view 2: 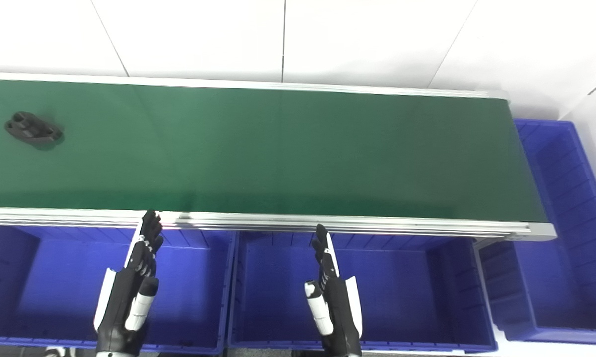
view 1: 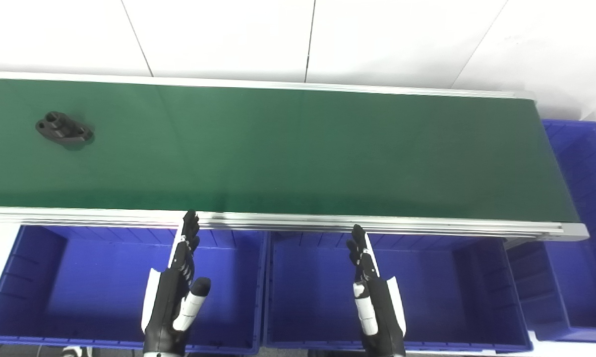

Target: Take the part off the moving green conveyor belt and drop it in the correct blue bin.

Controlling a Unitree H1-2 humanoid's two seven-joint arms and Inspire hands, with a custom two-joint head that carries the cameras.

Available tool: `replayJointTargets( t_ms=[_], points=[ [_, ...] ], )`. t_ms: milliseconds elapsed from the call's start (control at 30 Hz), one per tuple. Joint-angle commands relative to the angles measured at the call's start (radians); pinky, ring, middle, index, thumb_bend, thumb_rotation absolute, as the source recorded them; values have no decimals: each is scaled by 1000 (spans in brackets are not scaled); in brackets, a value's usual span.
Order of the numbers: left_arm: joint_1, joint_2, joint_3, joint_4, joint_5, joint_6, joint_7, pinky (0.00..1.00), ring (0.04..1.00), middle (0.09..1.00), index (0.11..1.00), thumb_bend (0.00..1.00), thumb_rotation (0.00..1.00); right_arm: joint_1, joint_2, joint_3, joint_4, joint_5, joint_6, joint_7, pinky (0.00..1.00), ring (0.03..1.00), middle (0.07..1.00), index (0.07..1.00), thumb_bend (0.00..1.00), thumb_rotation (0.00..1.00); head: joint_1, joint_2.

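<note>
Belt: the green conveyor belt (view 1: 298,148) runs left to right across the view, with a silver rail (view 1: 278,220) along its near edge and a white tiled wall (view 1: 298,34) behind it.

Part: a small black part (view 1: 63,128) with round holes lies flat on the belt far over to the left, nearer the far edge than the near one. Nothing touches it.

Left bin: a blue bin (view 1: 40,277) sits below the near rail on the left side; I see nothing inside it.

Middle bin: a second blue bin (view 1: 451,277) stands just beside the first, their walls meeting near the centre.

End bin: a third blue bin (view 1: 585,198) sits past the belt's right end and reaches down toward the front.

Left hand: the left hand (view 1: 176,292) hangs over the left bin, fingers straight and pointing at the rail, thumb out to the side, holding nothing.

Right hand: the right hand (view 1: 372,292) hangs over the middle bin in the same pose, fingers stretched out, empty.

Gap to the part: both hands are well apart from the part, which lies far to the left of the left hand.
</note>
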Motion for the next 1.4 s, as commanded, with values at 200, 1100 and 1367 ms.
replayJointTargets(
  t_ms=[200, 1100, 1367],
  points=[
    [1, -1, 3, -15, 9, -38, -6, 1000, 1000, 1000, 1000, 843, 912, -2, 15, 6, -15, 4, -15, 10, 1000, 988, 1000, 1000, 791, 1000, 1, 0],
    [-4, 2, 2, -6, 8, -42, -10, 1000, 1000, 1000, 1000, 824, 914, -7, 18, 4, -5, 6, -19, 9, 1000, 982, 1000, 1000, 799, 1000, -1, -3],
    [-5, -1, 5, -1, 19, -46, -4, 1000, 1000, 1000, 1000, 811, 927, -9, 19, 4, -3, 4, -18, 8, 1000, 980, 1000, 1000, 791, 1000, -1, -4]
  ],
)
